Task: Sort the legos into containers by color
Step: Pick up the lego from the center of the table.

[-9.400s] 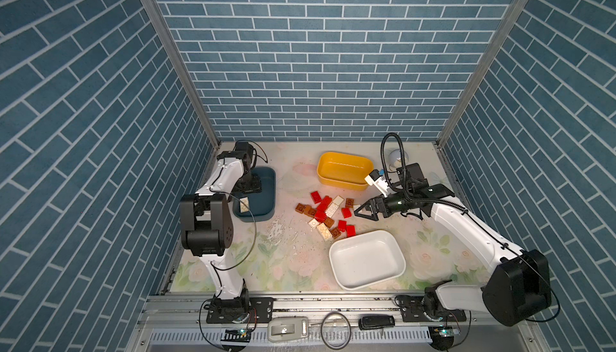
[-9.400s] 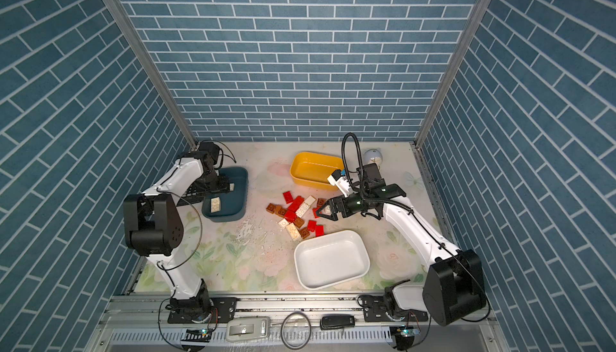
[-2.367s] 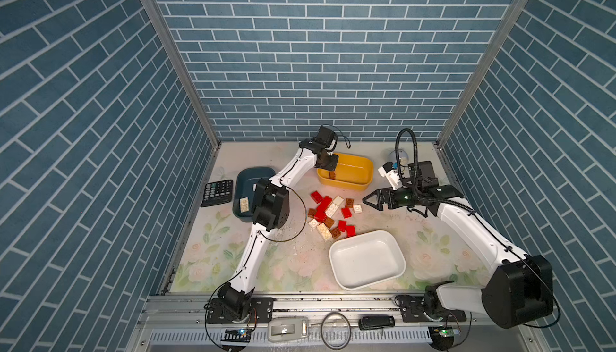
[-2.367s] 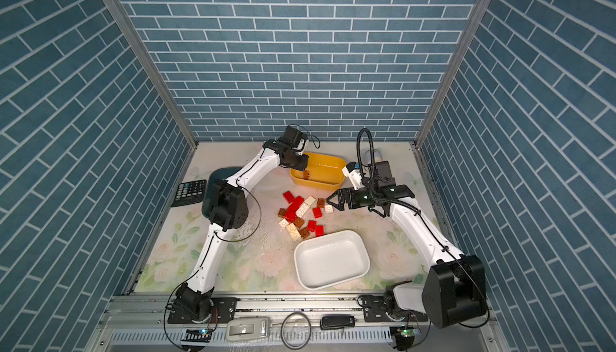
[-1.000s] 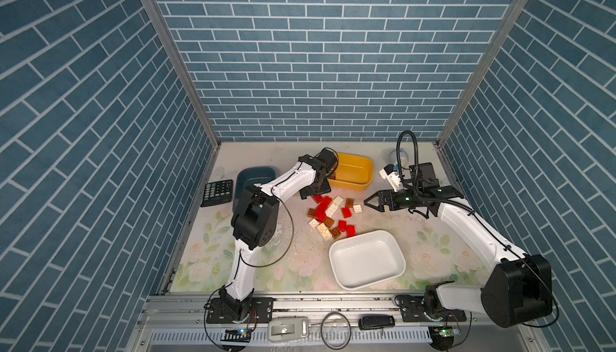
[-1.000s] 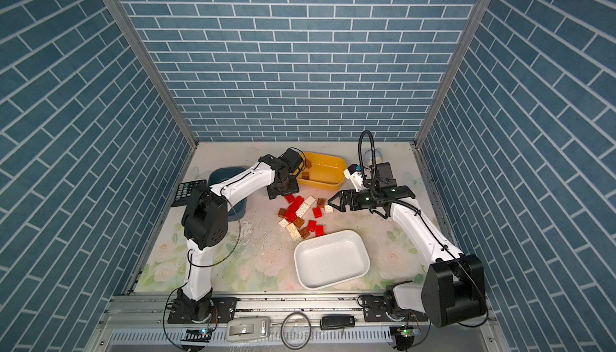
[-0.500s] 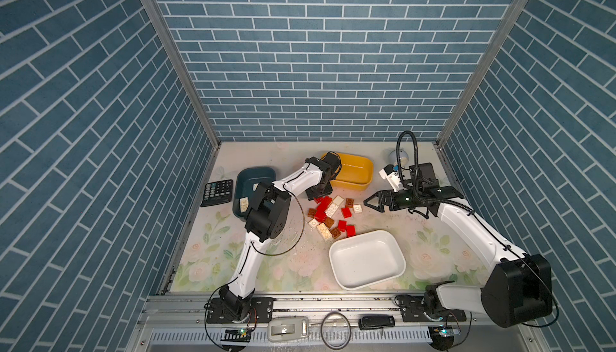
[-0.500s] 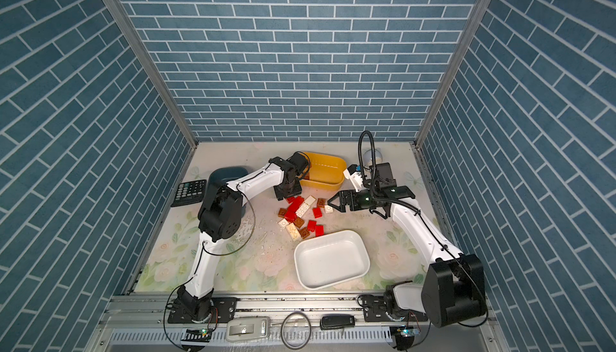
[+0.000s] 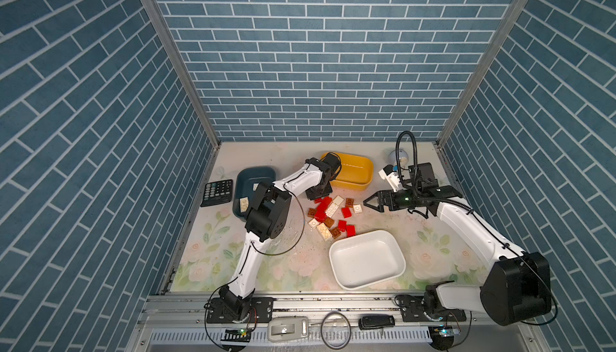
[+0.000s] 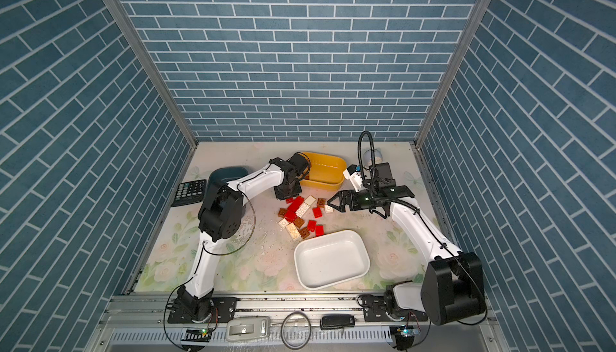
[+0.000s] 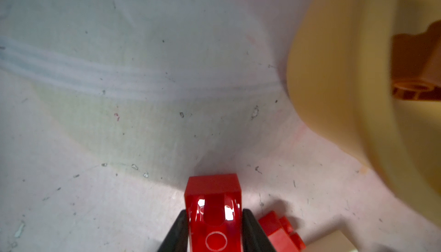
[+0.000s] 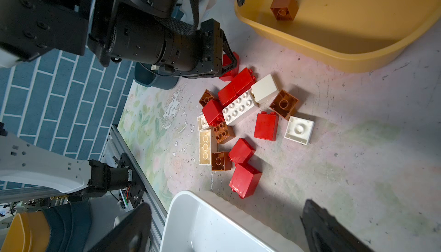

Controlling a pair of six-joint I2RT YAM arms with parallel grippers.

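Several red, brown and white legos (image 9: 333,212) lie in a heap on the table between the three containers. At the heap's far edge my left gripper (image 9: 318,195) points down, and the left wrist view shows it (image 11: 214,217) shut on a red lego (image 11: 213,191) that rests on the table. My right gripper (image 9: 368,202) hovers open just right of the heap, nothing between its fingers (image 12: 133,227). The yellow tub (image 9: 353,183) holds a brown lego (image 12: 284,6). A cream lego (image 9: 244,204) lies in the teal tub (image 9: 248,175). The white tub (image 9: 365,260) is bare.
A black calculator (image 9: 217,192) lies left of the teal tub. A small round clock (image 9: 401,157) stands at the back right behind my right arm. The metal rail (image 9: 300,303) runs along the table's front edge.
My left gripper came down from over the teal tub to the heap's far edge and closed on a red lego. The right arm has shifted slightly to the right and stayed open.
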